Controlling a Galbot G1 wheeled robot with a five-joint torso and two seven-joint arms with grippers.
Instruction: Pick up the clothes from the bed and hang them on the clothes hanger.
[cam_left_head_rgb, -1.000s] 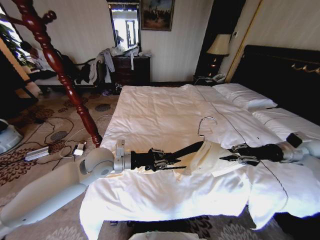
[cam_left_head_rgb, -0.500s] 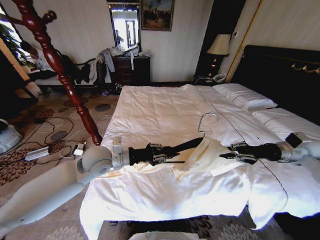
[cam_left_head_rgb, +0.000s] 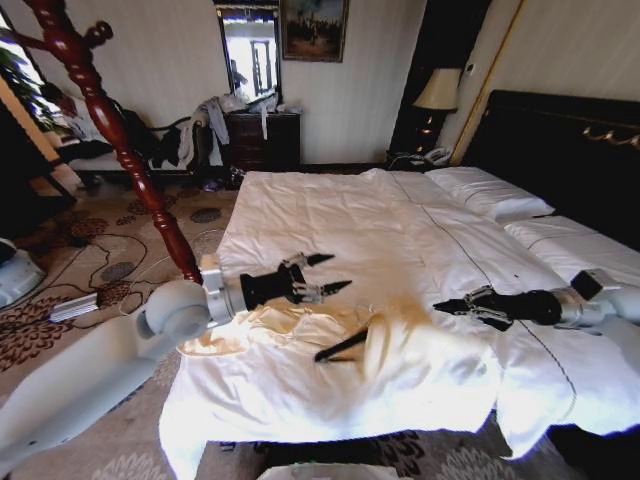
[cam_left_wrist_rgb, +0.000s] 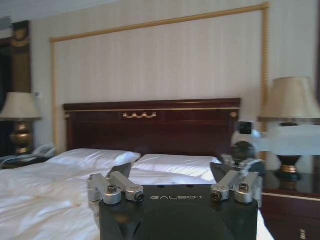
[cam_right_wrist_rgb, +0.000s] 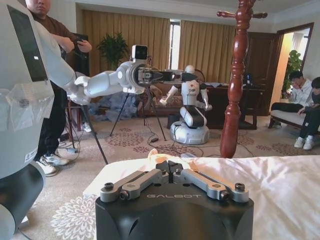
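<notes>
clothes hanger (cam_left_head_rgb: 340, 347) under clothes (cam_left_head_rgb: 410, 345), left gripper (cam_left_head_rgb: 328, 273) spread

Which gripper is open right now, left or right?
The left gripper: its fingers are spread wide above the bed, holding nothing. The right gripper has its fingers closed together, pointing at the cream shirt.

soft cream cloth shirt (cam_left_head_rgb: 420, 345); glossy wood stand (cam_left_head_rgb: 120, 140)

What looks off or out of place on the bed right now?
The cream shirt lies crumpled near the foot edge of the bed with the black hanger poking out from under it, held by neither arm. The left end effector hangs open above the duvet; the right end effector hovers beside the shirt, holding nothing.
</notes>
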